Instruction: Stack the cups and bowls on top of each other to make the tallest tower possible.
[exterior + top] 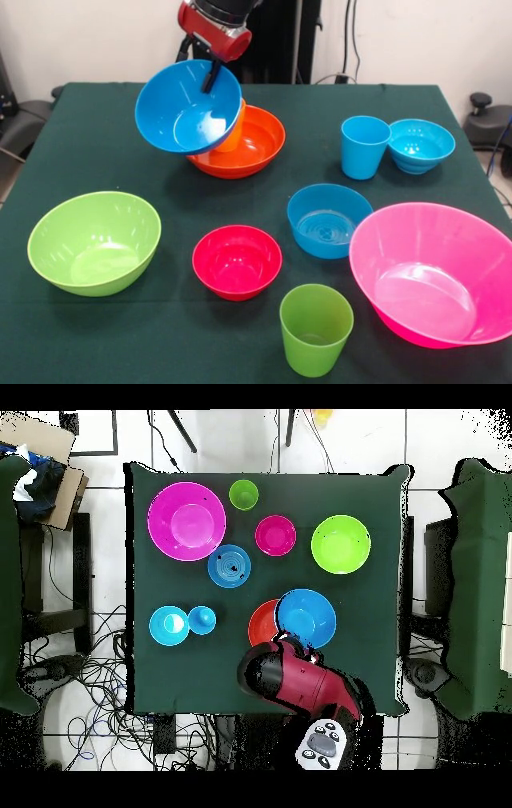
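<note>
Green cup [316, 328] lowest in the frame; large blue bowl [189, 106] resting on the orange cup, upper left.

Past the cup sit the pink bowl [436, 272], red bowl [237, 261], lime bowl [94, 242] and medium blue bowl [329, 219]; further up, light blue cup [364, 146] beside turquoise bowl [420, 145]. The gripper [213, 78] is open at the tilted large blue bowl's rim, above the orange bowl [252, 144].

Two views of one dark green cloth-covered table [72, 352]

The front camera looks across it from low and close, facing the arm's side. The overhead camera looks straight down from high up, taking in surrounding floor. Both share the whole tabletop [385, 674].
</note>
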`<state>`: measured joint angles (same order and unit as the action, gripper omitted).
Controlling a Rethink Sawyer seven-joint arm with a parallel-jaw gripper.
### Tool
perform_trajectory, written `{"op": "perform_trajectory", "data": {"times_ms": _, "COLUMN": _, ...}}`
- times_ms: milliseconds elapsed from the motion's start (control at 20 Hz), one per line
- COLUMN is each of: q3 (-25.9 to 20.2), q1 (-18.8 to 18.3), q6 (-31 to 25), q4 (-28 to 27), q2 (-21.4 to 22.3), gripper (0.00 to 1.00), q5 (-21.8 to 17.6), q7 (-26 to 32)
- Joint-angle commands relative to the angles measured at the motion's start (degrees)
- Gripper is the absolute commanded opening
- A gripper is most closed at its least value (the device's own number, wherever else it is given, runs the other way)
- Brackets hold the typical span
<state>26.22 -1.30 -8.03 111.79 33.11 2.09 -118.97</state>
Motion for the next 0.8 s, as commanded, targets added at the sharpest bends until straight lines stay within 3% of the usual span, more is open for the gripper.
{"op": "perform_trajectory", "data": {"times_ms": 50, "q3": -4.67, "q1": 0.78, "q6": -6.91, "q4": -1.27, "q2": -0.23, "gripper": 1.0, "q5": -1.1, "q7": -4.06}}
{"op": "perform_trajectory", "data": {"times_ms": 100, "q3": -4.68, "q1": 0.73, "q6": -6.93, "q4": -1.27, "q2": -0.24, "gripper": 1.0, "q5": -1.1, "q7": -4.04}}
{"op": "perform_trajectory", "data": {"times_ms": 150, "q3": -4.44, "q1": 0.9, "q6": -6.68, "q4": -1.37, "q2": -0.32, "gripper": 0.0, "q5": -1.17, "q7": -4.08}}
{"op": "perform_trajectory", "data": {"times_ms": 800, "q3": -5.45, "q1": 0.08, "q6": -6.19, "q4": -0.71, "q2": 0.1, "gripper": 0.0, "q5": -1.03, "q7": -4.31}}
